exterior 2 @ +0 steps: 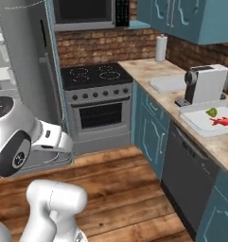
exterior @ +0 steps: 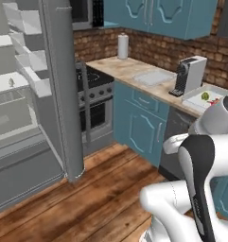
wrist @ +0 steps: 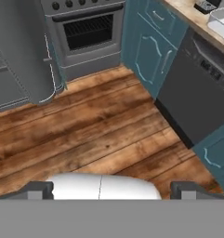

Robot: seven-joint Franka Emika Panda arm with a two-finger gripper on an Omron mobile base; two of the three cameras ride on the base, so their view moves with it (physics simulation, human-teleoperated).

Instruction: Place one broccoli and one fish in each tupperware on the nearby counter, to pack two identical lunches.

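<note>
While the arm (exterior: 200, 189) stands folded over the wooden floor (exterior: 101, 198), the largest item is the open grey fridge (exterior: 35, 94), occupying the nine o'clock side of the left base view with its door swung outward and pale shelves showing. Next, the stove (exterior 2: 94, 101), black-topped with an oven window, sits at twelve o'clock in the right base view, a microwave (exterior 2: 84, 14) above it. Teal cabinets (exterior 2: 151, 127) and a dark dishwasher front (exterior 2: 186, 175) run toward four o'clock beneath the beige table (exterior 2: 148, 71). On that table, largest to smallest: one tupperware (exterior 2: 203, 125), a pale shallow tray at three o'clock in the right base view, holding a red fish (exterior 2: 223, 121) and, just beside it, a small green broccoli (exterior 2: 211, 112); a second, paler tupperware (exterior 2: 167, 84) farther along, nearer the stove; a white-and-black coffee machine (exterior 2: 205, 84) between the two trays; a paper towel roll (exterior 2: 161, 47) upright at one o'clock against the brick wall. Hand (wrist: 111, 191): fingers (wrist: 36, 190) spread wide apart, gripping nothing, pointing down at bare floorboards.
</note>
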